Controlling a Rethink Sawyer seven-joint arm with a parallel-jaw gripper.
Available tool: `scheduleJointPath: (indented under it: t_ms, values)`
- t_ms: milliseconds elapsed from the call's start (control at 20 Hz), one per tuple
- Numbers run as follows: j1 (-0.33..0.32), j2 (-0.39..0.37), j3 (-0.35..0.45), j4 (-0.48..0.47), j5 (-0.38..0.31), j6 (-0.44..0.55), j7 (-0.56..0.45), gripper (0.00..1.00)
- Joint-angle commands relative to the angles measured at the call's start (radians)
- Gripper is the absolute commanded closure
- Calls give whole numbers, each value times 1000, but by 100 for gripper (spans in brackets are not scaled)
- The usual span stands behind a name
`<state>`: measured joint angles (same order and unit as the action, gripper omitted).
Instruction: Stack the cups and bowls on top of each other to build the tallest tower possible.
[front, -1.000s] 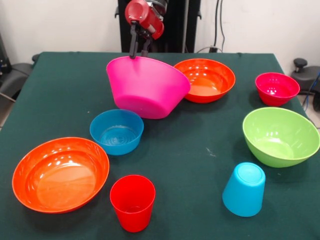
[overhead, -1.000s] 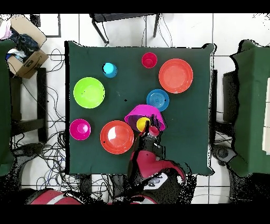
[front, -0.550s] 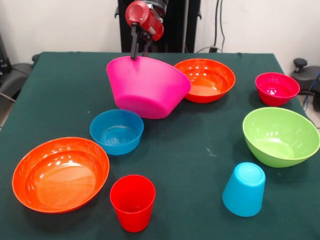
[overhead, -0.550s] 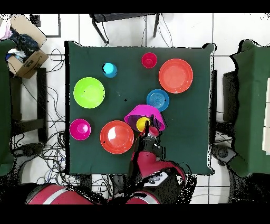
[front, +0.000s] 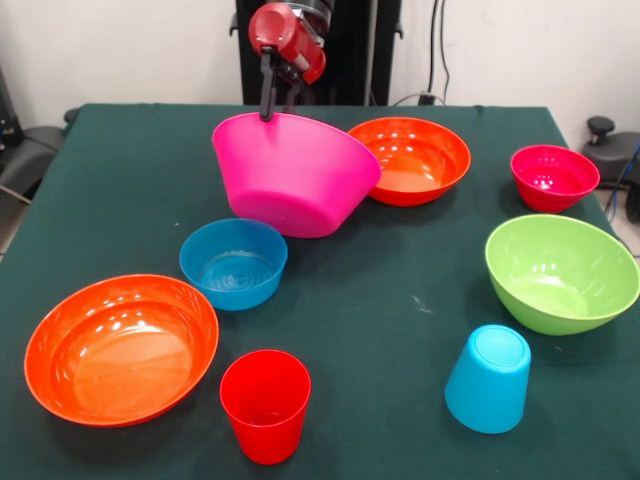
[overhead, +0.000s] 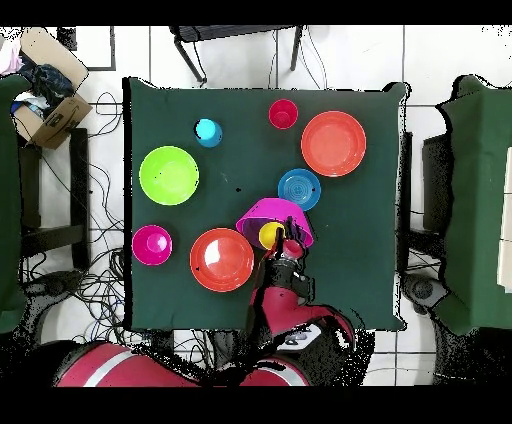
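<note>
On the green table (front: 130, 160), going from the left of the front view, a large orange bowl (front: 121, 348) sits upright at the near corner with its mouth facing up. Just right of it stand a small blue bowl (front: 233, 262), also mouth up, and nearer the camera a red cup (front: 265, 404), upright with its long axis vertical and its open end on top. Behind the blue bowl the magenta bowl (front: 295, 172) is tilted, its rim raised on the side toward the camera and its base leaning toward the table's middle. The gripper reaches down to that near rim, its dark fingers (front: 268, 92) at the edge; they are open, not clamped on the rim. Next comes a second orange bowl (front: 410, 160), level and close beside the magenta one. Farther right, a light blue cup (front: 488, 378) stands upside down on its mouth, its flat bottom up. The lime green bowl (front: 561, 272) and, behind it, the small crimson bowl (front: 554, 177) both rest mouth up near the right edge. Only the overhead view shows a yellow cup (overhead: 271, 235) lying inside the magenta bowl; the front view hides it behind the bowl's wall. The overhead view also shows a cardboard box (overhead: 50, 100) off the table.
</note>
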<state>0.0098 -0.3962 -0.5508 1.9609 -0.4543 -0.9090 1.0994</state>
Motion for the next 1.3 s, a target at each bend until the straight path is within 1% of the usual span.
scheduleJointPath:
  t_ms: [50,100,400,700,950,1200,1300]
  values:
    - [-21,10,111,-89,-25,54,174,0]
    - [-22,11,113,-96,-37,77,172,0]
    - [-39,14,131,-118,-84,123,183,0]
    - [-64,1,186,-148,-172,197,222,0]
    - [-84,-25,226,-153,-223,238,253,0]
    - [-98,-25,247,-165,-247,259,282,0]
    - [-94,-29,250,-173,-256,273,288,0]
